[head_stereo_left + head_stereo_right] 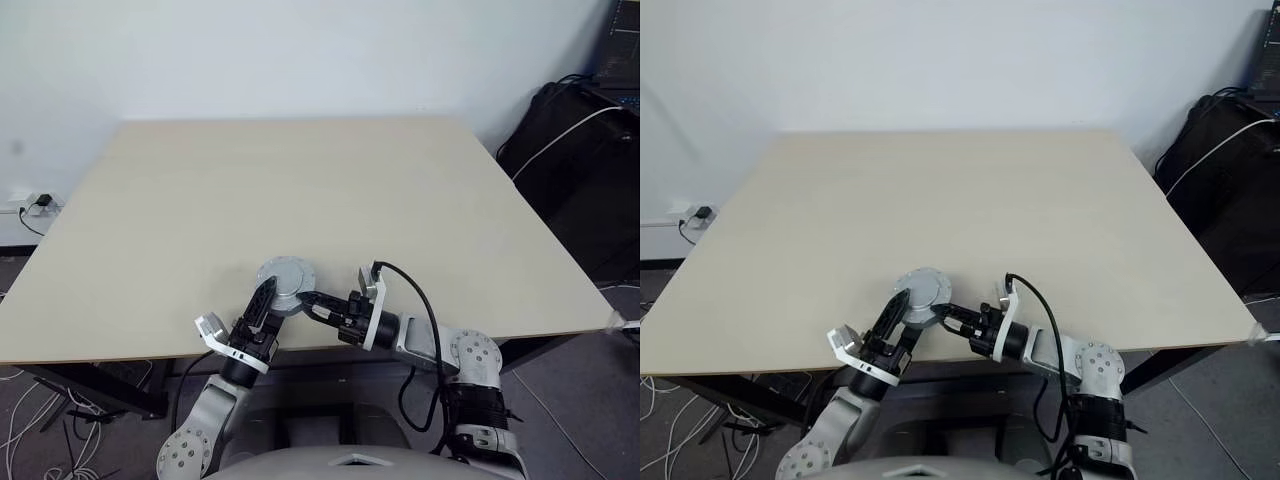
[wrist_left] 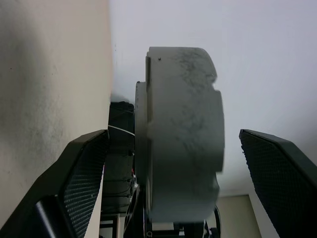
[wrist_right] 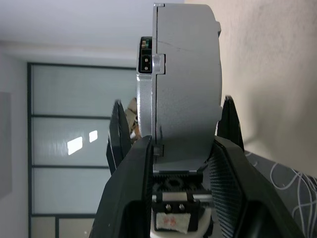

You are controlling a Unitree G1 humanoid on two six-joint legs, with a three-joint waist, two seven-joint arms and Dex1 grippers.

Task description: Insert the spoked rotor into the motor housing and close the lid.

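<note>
Right gripper [image 3: 181, 148] pinches closed motor housing [image 3: 185, 79] near table [image 1: 300, 180] edge.
Left gripper [image 2: 173, 163] spread wide around it, not touching; rotor hidden inside.

motor housing [image 1: 285, 279] above table [image 1: 300, 190] near edge — between both pincers.

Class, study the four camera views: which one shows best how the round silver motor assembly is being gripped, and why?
The right wrist view: the motor assembly appears edge-on with the right gripper and its jaws pressed against both flat faces. The left wrist view shows it edge-on between the left gripper and its open jaws. The head views show its round face from above.
</note>
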